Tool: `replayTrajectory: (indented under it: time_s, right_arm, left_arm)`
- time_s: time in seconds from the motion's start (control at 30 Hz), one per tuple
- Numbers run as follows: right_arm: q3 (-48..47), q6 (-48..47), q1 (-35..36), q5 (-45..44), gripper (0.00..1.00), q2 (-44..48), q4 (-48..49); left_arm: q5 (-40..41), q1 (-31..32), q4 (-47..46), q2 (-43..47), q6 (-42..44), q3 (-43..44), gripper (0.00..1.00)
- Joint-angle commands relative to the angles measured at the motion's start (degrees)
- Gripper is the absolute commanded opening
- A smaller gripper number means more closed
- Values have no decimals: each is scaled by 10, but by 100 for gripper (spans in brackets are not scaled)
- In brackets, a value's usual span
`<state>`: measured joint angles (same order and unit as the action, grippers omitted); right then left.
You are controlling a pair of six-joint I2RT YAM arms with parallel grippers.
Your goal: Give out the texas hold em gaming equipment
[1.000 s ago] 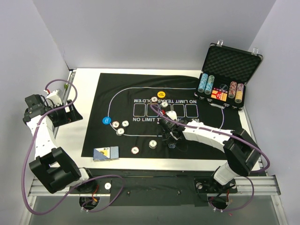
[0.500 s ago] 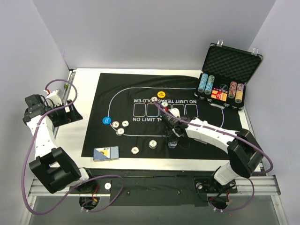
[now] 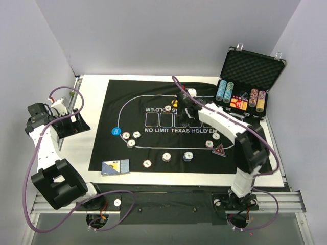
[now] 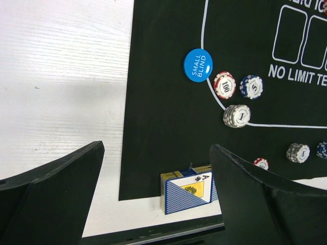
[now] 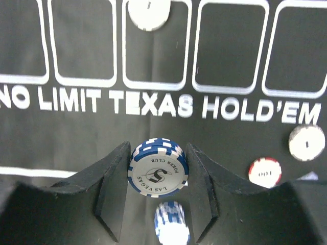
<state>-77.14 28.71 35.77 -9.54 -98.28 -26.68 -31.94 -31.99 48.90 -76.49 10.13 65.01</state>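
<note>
Right gripper (image 5: 157, 176) clamped on round blue-and-white poker chip stack (image 5: 157, 169) over black printed felt mat (image 5: 76, 138). Left gripper (image 4: 156, 153) open above white desk (image 4: 61, 76), near blue-backed card deck (image 4: 186, 193).

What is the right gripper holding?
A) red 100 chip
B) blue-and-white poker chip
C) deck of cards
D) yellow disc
B: in the right wrist view the right gripper has both fingers pressed against the edges of a blue-and-white poker chip printed "LAS VEGAS POKER CLUB".
</note>
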Motion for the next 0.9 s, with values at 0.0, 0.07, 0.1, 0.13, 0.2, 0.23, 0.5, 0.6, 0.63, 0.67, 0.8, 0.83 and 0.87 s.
replayTrajectory:
  time_s: [0.0,0.07,0.1,0.13,0.2,0.23,0.5,0.6,0.63,0.67,0.8,0.83,0.87]
  right_arm:
    - [-99,-1,-53,-2,31,-96,5]
    - [-156,-3,-61,0,31,-148,2]
    - [-198,-8,-64,-10,31,-183,-5]
    - [-241,-7,-68,-16,31,-199,-20]
    - [-279,-3,-78,-19,31,-238,-34]
    - [-285,2,-87,-18,31,-251,-34]
    - [-353,9,-128,-15,32,-321,-56]
    - [-367,12,-136,5,33,-348,-60]
    - [-372,13,-138,7,34,-354,-63]
    - [-374,13,-138,11,35,-361,-65]
    - [-373,18,-139,25,39,-374,-67]
    - [-373,19,-139,27,39,-375,-68]
    - [-373,22,-139,29,40,-375,-67]
  left_arm:
    - [-8,-4,-20,-5,2,20,96]
    - [-9,-4,-20,-9,3,23,96]
    - [-11,-4,-19,-13,4,25,96]
    - [-10,-4,-19,-16,4,26,96]
    - [-8,-4,-19,-18,5,27,96]
    - [-8,-4,-19,-20,6,29,96]
    - [-14,-4,-22,-38,4,37,96]
    - [-17,-4,-26,-39,2,36,96]
    - [-19,-4,-27,-39,1,35,96]
    - [-19,-4,-28,-38,1,33,96]
    - [-19,-4,-30,-31,3,28,96]
    - [-20,-4,-32,-27,3,26,96]
    - [-18,-4,-32,-25,3,25,96]
